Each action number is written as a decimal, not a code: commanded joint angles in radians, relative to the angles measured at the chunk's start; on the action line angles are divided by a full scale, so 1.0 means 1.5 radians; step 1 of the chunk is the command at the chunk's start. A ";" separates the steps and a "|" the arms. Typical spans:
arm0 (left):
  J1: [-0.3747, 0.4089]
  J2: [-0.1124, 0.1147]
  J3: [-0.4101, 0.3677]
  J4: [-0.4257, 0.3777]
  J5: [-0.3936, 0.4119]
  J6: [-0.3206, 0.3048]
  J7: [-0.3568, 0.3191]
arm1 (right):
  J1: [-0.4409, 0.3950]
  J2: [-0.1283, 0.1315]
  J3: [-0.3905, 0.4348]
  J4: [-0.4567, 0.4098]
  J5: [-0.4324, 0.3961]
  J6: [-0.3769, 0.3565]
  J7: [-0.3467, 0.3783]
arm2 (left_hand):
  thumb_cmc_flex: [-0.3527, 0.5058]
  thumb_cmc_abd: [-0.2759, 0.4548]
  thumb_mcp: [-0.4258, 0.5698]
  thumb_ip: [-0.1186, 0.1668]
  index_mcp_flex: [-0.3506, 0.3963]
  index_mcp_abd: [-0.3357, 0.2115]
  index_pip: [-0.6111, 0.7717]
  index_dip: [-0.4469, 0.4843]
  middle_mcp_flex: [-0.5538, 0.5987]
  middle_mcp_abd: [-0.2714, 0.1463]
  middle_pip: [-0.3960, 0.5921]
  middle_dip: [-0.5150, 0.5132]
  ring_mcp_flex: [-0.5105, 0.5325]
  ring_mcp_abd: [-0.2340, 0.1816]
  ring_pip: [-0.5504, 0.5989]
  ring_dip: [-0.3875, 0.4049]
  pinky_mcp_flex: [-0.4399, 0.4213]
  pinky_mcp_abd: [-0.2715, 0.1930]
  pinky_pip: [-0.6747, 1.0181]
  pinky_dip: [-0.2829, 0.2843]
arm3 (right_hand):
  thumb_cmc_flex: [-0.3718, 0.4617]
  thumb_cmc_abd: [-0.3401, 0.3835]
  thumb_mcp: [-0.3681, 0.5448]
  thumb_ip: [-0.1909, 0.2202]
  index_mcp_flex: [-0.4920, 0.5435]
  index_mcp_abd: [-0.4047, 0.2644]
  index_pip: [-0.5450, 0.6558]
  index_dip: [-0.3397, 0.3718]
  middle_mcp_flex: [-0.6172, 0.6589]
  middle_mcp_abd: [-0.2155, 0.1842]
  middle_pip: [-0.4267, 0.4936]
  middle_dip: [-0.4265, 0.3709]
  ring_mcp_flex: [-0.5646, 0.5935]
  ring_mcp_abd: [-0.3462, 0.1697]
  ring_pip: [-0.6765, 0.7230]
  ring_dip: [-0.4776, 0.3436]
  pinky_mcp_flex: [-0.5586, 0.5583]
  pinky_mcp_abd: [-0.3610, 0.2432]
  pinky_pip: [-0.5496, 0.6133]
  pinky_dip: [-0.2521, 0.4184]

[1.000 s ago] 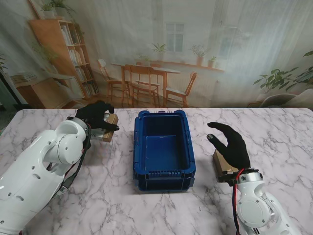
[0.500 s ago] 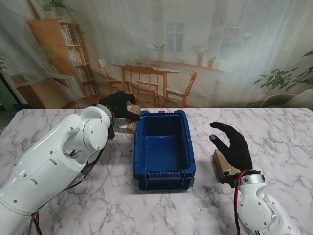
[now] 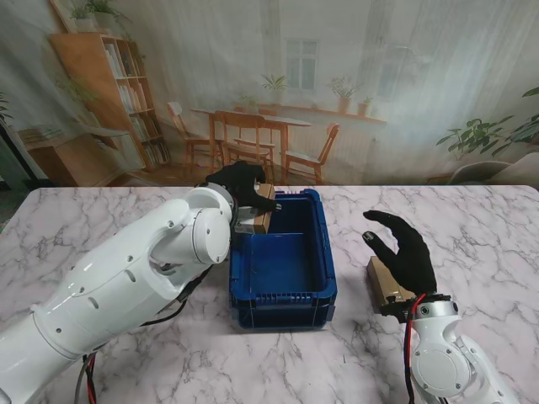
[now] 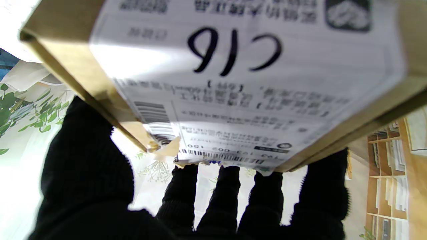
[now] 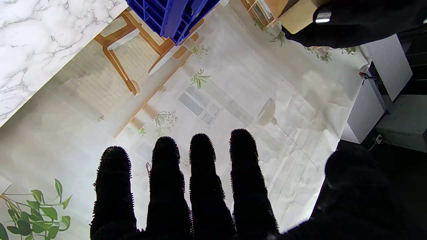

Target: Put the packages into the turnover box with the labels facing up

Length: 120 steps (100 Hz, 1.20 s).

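Note:
A blue turnover box (image 3: 283,295) stands in the middle of the marble table, its inside showing only blue floor. My left hand (image 3: 242,187), in a black glove, is shut on a brown cardboard package (image 3: 259,215) and holds it in the air over the box's far left corner. The left wrist view shows that package (image 4: 233,76) close up, its white label marked "C16" turned toward the camera, and my fingers (image 4: 230,200) curled round its edge. A second brown package (image 3: 386,286) lies right of the box. My right hand (image 3: 406,252) hovers open over it.
A printed backdrop of a room (image 3: 278,93) hangs along the table's far edge. Marble surface (image 3: 472,227) shows on both sides of the box. My bulky white left arm (image 3: 126,286) crosses the table's left half. The right wrist view catches the blue box (image 5: 170,15) and white equipment (image 5: 383,86).
My left arm has swung to the right with its package, from the far left of the table to over the box's far left corner. The right hand has barely moved.

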<state>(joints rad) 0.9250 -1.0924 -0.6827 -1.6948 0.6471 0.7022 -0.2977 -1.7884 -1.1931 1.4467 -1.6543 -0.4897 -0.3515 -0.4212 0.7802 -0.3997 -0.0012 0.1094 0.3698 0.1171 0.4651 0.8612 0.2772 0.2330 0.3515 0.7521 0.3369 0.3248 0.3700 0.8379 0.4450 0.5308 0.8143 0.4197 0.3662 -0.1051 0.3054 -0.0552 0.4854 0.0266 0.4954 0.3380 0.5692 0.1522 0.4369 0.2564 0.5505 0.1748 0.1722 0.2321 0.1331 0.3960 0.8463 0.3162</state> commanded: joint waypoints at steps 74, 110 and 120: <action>-0.092 -0.079 0.127 0.094 -0.112 0.128 0.070 | -0.007 -0.003 0.003 -0.003 0.009 -0.001 -0.001 | 0.205 0.076 0.145 0.022 0.035 0.041 -0.013 0.044 0.004 0.017 0.015 0.009 0.035 0.001 0.097 0.020 0.079 -0.258 0.279 0.037 | -0.001 -0.004 0.007 0.011 0.014 -0.010 -0.009 0.007 -0.019 0.001 0.004 0.004 0.004 0.002 -0.003 0.013 -0.009 0.001 -0.007 0.010; -0.097 -0.102 0.143 0.119 -0.131 0.118 0.090 | -0.008 -0.003 0.004 -0.003 0.010 -0.004 -0.002 | 0.210 0.091 0.111 0.005 0.039 0.049 -0.026 0.039 -0.001 0.017 0.008 -0.001 0.032 -0.002 0.097 0.016 0.069 -0.253 0.276 0.038 | -0.001 -0.004 0.007 0.011 0.014 -0.009 -0.009 0.007 -0.020 0.000 0.003 0.004 0.004 0.003 -0.004 0.013 -0.009 0.001 -0.007 0.010; -0.106 -0.109 0.151 0.130 -0.138 0.117 0.091 | -0.008 -0.003 0.004 -0.003 0.010 -0.004 -0.002 | 0.212 0.101 0.096 0.000 0.041 0.054 -0.036 0.031 -0.003 0.018 0.006 -0.004 0.031 -0.001 0.097 0.015 0.064 -0.250 0.273 0.038 | -0.001 -0.004 0.007 0.011 0.014 -0.010 -0.009 0.007 -0.019 0.000 0.003 0.004 0.005 0.003 -0.003 0.013 -0.010 0.001 -0.007 0.010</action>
<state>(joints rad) 0.7827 -1.2396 -0.4656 -1.5123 0.4512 0.8815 -0.1483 -1.7951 -1.1952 1.4519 -1.6578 -0.4767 -0.3553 -0.4225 0.7807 -0.3746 -0.0040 0.0691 0.4074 0.1738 0.4348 0.9141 0.2782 0.2450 0.3642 0.7545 0.3501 0.3305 0.3967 0.8376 0.4688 0.5549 0.8266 0.4203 0.3662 -0.1051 0.3054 -0.0552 0.4855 0.0266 0.4952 0.3380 0.5691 0.1522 0.4369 0.2564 0.5506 0.1748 0.1721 0.2378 0.1331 0.3961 0.8463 0.3162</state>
